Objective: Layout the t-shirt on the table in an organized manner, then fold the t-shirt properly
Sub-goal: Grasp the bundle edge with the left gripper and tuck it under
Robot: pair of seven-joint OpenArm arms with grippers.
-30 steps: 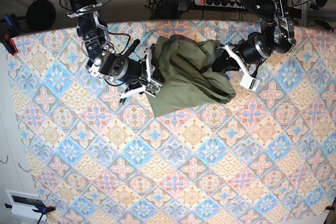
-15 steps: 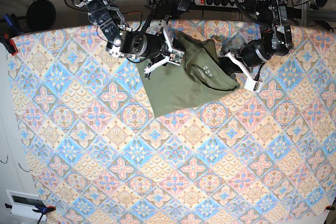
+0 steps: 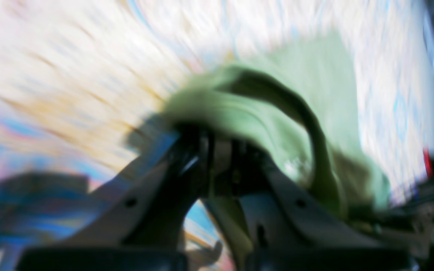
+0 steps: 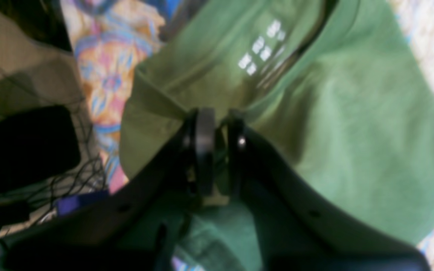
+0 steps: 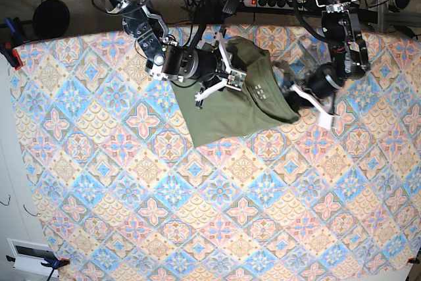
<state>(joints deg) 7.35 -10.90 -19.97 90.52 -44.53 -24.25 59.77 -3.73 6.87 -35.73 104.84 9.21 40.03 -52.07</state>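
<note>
Roughly, notes from the three current views.

Garment: plain olive-green short-sleeved cotton t-shirt [image 5: 227, 106], bunched and part-doubled, neck area with small white label print [image 4: 261, 47] turned up.
Where it lies: far middle of the large table under the pink, blue and cream diamond-tile cloth [image 5: 197, 215], near the back edge; its lower corner trails toward the camera side.
Right gripper [image 5: 230, 77]: pincer closed on a fold of the t-shirt beside the neck; in the right wrist view the two pads pinch green cloth between them [image 4: 217, 150].
Left gripper [image 5: 296, 93]: at the garment's other edge; the left wrist view is badly smeared, but green cloth [image 3: 262, 124] drapes over and into the fingers, so I judge it clamped on fabric (not certain how deep the bite is).
Handling: light, limp, no stiffness; it will sag and fold on itself wherever unsupported, and drags rather than slides on the patterned cloth.
Where to hold: seams and hems — shoulder points or the two hem corners — since doubled stitching gives a firmer pinch than a single layer.
Risk: pinching two layers at once, which would keep the shirt from opening flat.
Stage: layout not finished; folding not begun, by my reading.
</note>
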